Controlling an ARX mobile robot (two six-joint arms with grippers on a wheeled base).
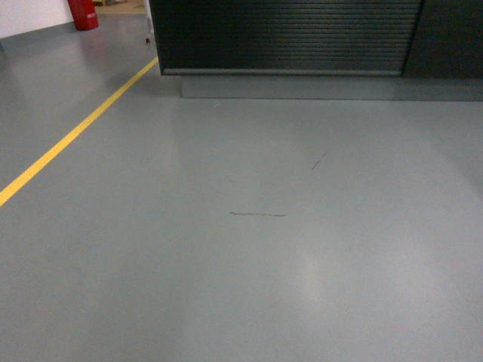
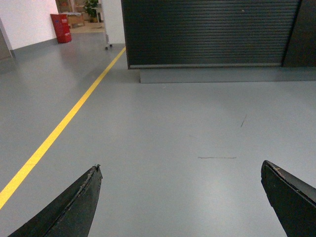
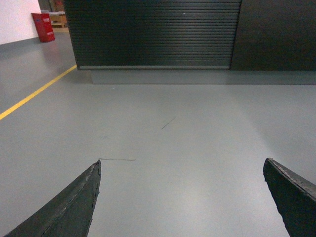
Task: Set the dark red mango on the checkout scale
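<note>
Both grippers empty, checkout ahead

Left gripper (image 2: 180, 197) and right gripper (image 3: 180, 197) gape wide over grey floor (image 1: 249, 249); short of the checkout (image 1: 287, 34), no mango or scale shows, so arriving fruitless or misaligned looks likeliest.

Head camera looks forward and down across the grey floor (image 1: 249, 264) toward the checkout (image 1: 287, 34), well off. Both wrist cameras sit low, facing the same ribbed front. All three share the thin floor scratch (image 1: 258, 215) and the yellow line (image 1: 68, 139).
</note>
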